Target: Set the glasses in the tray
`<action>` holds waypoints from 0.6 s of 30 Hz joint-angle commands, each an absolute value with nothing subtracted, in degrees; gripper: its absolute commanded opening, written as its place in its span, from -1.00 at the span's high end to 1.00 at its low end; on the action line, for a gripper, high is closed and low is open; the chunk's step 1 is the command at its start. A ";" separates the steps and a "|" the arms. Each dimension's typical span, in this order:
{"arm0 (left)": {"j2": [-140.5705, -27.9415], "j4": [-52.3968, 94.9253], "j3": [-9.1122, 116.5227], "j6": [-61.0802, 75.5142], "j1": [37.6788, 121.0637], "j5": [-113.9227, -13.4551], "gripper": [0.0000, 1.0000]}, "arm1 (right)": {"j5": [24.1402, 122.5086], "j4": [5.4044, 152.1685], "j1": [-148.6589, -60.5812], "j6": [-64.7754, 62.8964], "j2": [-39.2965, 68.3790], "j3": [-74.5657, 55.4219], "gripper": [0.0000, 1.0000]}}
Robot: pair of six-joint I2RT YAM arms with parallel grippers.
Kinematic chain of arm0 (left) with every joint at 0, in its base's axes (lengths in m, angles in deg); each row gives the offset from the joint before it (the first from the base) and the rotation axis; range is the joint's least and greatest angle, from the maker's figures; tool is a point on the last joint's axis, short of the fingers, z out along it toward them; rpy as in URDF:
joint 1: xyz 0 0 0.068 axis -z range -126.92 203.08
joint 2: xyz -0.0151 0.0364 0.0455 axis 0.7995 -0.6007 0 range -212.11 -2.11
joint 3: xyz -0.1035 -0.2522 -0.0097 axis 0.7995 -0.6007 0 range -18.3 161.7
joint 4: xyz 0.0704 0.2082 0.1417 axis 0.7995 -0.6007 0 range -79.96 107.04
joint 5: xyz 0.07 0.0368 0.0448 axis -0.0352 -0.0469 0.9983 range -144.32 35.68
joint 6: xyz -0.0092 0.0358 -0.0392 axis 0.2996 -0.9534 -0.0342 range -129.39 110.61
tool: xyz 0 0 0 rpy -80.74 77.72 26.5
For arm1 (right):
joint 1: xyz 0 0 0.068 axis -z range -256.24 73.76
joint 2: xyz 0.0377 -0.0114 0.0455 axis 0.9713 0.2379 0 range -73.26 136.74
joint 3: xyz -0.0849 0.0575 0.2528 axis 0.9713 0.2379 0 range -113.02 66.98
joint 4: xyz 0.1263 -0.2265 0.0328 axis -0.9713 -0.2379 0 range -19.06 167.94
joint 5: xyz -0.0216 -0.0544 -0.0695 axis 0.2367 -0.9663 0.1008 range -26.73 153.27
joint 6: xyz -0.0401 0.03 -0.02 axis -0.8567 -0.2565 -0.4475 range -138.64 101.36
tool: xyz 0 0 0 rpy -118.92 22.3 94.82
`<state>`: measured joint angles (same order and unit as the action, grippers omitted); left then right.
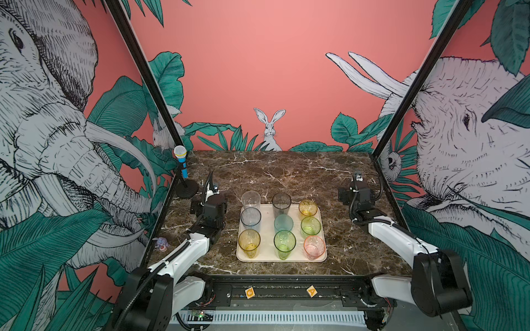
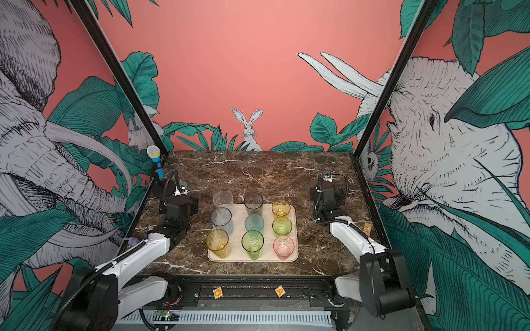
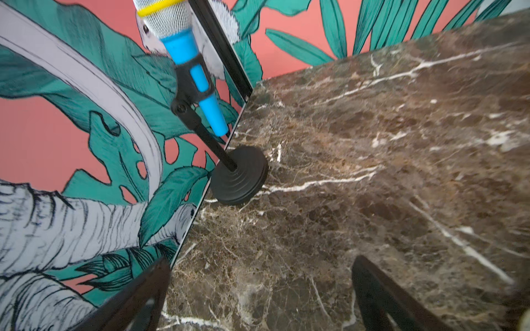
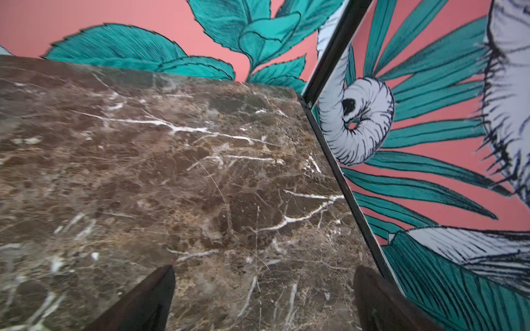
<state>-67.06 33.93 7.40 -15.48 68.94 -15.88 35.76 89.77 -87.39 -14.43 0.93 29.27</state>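
High front stereo pair, wrist views near table (image 3: pixel 372 143)

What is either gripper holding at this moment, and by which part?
Nothing is held. The left gripper and right gripper are both open, with only bare tabletop between their jaws, away from the tray.

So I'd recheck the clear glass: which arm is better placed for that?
Left, probably: the clear glass stands at the tray's far left corner, nearest the left arm; its jaws are open.
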 commanded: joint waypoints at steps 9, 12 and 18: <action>-74.90 54.76 1.25 -14.99 64.78 -25.55 -0.99 | 41.17 110.07 -82.08 -18.05 8.62 36.37 -0.98; -77.75 58.64 1.72 -16.29 63.98 -28.40 -0.99 | 44.32 118.34 -81.58 -18.71 10.39 39.94 -0.98; -83.76 64.47 3.58 -18.53 63.33 -32.22 -0.99 | 45.25 121.40 -81.29 -18.56 13.07 40.87 -0.98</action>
<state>-82.30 57.93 2.39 -16.96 63.93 -29.04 43.66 115.02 -81.69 -18.08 13.17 40.87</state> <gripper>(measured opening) 0.993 0.992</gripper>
